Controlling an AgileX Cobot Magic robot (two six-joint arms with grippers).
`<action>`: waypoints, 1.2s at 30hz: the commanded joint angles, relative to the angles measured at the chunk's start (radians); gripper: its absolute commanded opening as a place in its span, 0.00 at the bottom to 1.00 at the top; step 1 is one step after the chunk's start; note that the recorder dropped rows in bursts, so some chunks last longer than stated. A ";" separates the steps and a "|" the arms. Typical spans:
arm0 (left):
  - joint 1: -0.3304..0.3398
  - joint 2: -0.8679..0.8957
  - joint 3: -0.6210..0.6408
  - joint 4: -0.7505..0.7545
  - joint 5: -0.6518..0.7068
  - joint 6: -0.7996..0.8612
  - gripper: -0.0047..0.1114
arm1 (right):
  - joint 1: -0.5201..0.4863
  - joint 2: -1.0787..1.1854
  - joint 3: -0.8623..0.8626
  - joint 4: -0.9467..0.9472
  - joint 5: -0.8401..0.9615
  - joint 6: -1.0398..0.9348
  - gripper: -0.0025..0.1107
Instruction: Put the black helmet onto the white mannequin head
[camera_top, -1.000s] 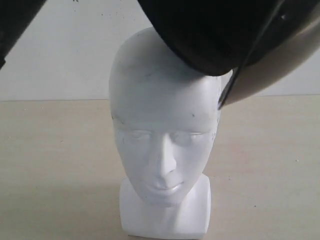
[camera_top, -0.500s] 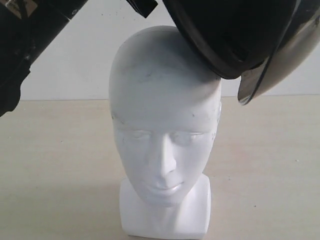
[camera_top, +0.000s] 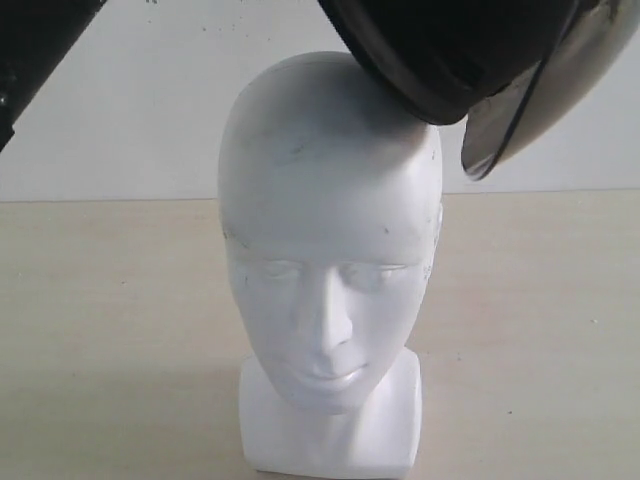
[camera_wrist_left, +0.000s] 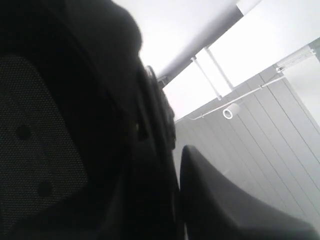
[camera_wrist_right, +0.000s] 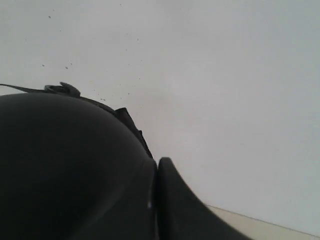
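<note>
The black helmet (camera_top: 450, 45) hangs tilted at the top right of the exterior view, its lower rim at the crown of the white mannequin head (camera_top: 330, 220), on its right side as seen here. The smoky visor (camera_top: 545, 95) juts out to the right. The head stands upright on its blocky neck base (camera_top: 330, 440), face toward the camera. My left gripper (camera_wrist_left: 177, 167) is shut on the helmet's rim beside the padded lining (camera_wrist_left: 35, 150). My right gripper (camera_wrist_right: 156, 172) is shut on the outer shell (camera_wrist_right: 65, 165). Neither gripper shows in the exterior view.
The head stands on a beige tabletop (camera_top: 100, 350) before a white wall (camera_top: 150, 120). The left arm's black link (camera_top: 35, 45) crosses the top left corner. Ceiling panels and a pipe (camera_wrist_left: 230, 112) show behind the helmet.
The helmet has lifted slightly and its rim now covers less of the head's top. The left arm's black link, large in the corner half a second ago, has drawn back upward.
</note>
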 joint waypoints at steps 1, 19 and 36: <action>0.007 -0.019 0.055 -0.075 -0.067 0.024 0.08 | 0.000 0.005 -0.005 0.027 -0.008 -0.011 0.02; 0.007 -0.048 0.122 -0.091 -0.067 0.068 0.08 | 0.000 0.059 0.026 0.136 0.106 -0.082 0.02; 0.007 -0.122 0.229 -0.135 -0.067 0.114 0.08 | 0.028 0.132 0.026 0.219 0.178 -0.126 0.02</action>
